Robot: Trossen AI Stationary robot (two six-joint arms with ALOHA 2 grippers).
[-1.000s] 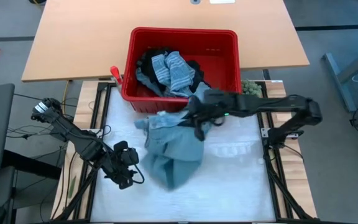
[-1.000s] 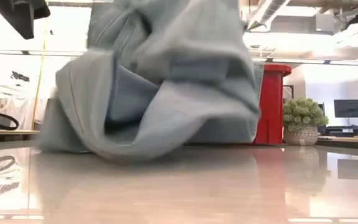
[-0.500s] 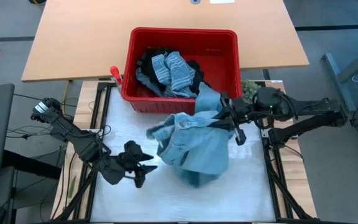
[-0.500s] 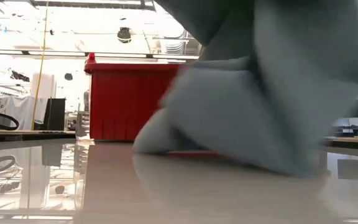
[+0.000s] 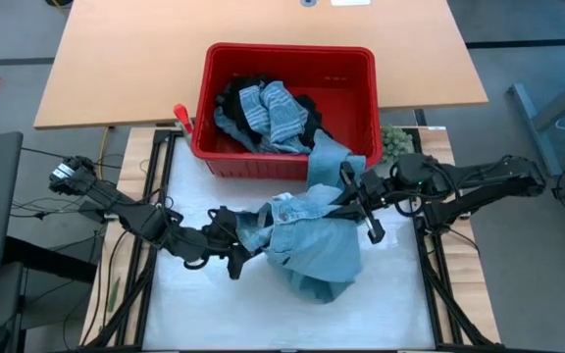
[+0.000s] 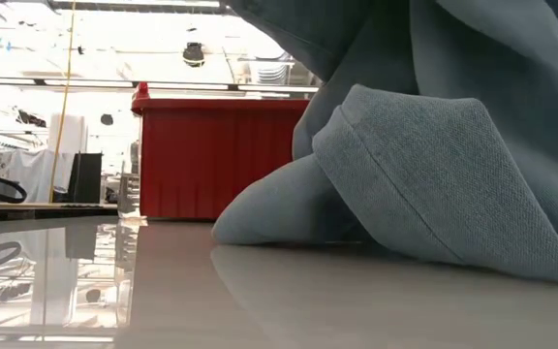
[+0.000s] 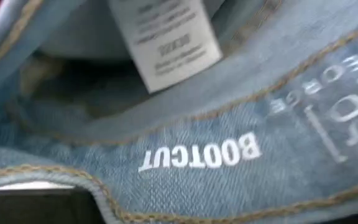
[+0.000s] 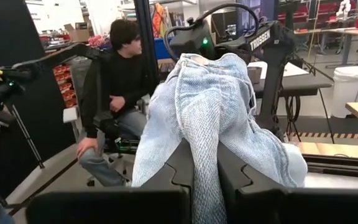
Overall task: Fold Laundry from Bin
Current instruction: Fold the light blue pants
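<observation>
A pair of light blue jeans (image 5: 312, 235) hangs from my right gripper (image 5: 348, 194), which is shut on it in front of the red bin (image 5: 361, 69). The jeans' lower part (image 5: 314, 282) rests crumpled on the table and fills about the right half of the low view (image 6: 434, 184). My left gripper (image 5: 238, 240) is open at the jeans' waistband (image 7: 197, 155), a finger on either side of its left edge. Inside the bin lie a blue-white striped garment (image 5: 275, 113) and black ones (image 5: 235, 96). My right gripper pinches a bunched fold of the jeans (image 8: 205, 124) between its two fingers. The fingers come about level from the table's right side. The denim drapes over the fingers and hangs beyond them, with the lower end on the table.
The bin also shows in the low view (image 6: 211, 155), behind the jeans. A small green fuzzy lump (image 5: 392, 139) sits by the bin's right corner. A seated person (image 8: 120, 87) shows in the room beyond the table. Bare table surface (image 5: 194, 314) lies at the near left.
My right gripper has carried the jeans toward the table's right edge, dragging their lower part along the table. My left gripper has moved toward the right and far side, up to the jeans' waistband.
</observation>
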